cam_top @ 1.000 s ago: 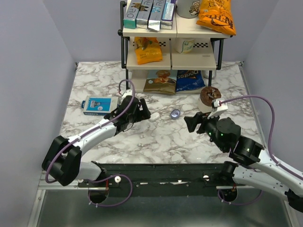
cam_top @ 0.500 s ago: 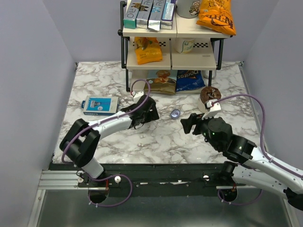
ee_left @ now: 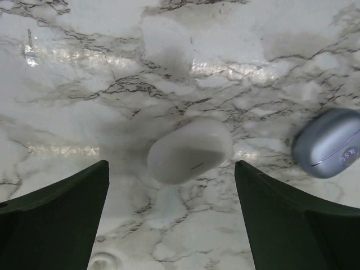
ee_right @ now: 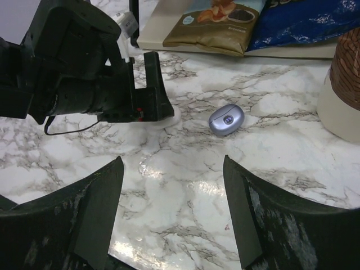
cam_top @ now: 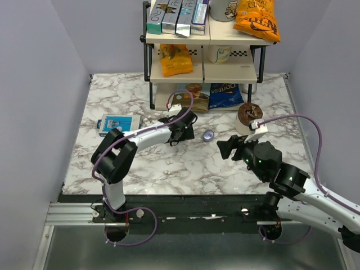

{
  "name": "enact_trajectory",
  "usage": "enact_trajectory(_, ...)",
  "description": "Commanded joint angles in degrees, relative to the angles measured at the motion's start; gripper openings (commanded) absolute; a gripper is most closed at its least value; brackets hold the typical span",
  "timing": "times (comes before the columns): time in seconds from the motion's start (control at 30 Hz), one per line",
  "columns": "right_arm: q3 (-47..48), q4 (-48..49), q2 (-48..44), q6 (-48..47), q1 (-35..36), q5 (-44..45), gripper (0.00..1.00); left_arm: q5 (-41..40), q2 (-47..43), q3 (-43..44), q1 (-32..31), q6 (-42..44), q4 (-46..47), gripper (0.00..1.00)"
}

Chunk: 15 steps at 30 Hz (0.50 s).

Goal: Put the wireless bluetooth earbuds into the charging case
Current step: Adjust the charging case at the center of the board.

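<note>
The charging case (ee_right: 226,120) is lying closed beside a lavender-blue object (ee_left: 190,149), and over the case the left gripper (ee_left: 171,169) is being held spread; the right gripper (ee_right: 173,163) is released too. The earbuds are lying on the table, nothing inserted yet.

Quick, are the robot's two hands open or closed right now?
Left gripper: open, with a white oval pebble-like object between its fingers, not gripped.
Right gripper: open, empty.

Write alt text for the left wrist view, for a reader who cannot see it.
A white oval object lies on the marble table between the open jaws of the left gripper, seen from above and not touched. A lavender-blue rounded object lies apart near the picture's right edge. Part of a white earbud is visible at the bottom left.
</note>
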Motion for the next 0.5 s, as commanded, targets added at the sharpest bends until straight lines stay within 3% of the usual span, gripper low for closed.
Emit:
enact_trajectory(0.0,-1.3,0.7,-1.7,-1.3,-0.1,-0.3,0.80,0.0,-3.2,-2.4,0.1,12.9,-0.6,0.99)
enact_trajectory(0.2,-2.3,1.7,-3.9,-3.3,0.0,-0.7,0.80,10.8,-6.7,-2.3,0.2,36.9,-3.1,0.99)
enact_trajectory(0.47,-3.2,2.4,-3.7,-3.7,-0.1,-2.2,0.80,19.8,-2.1,1.7,0.1,47.7,-4.4,0.98)
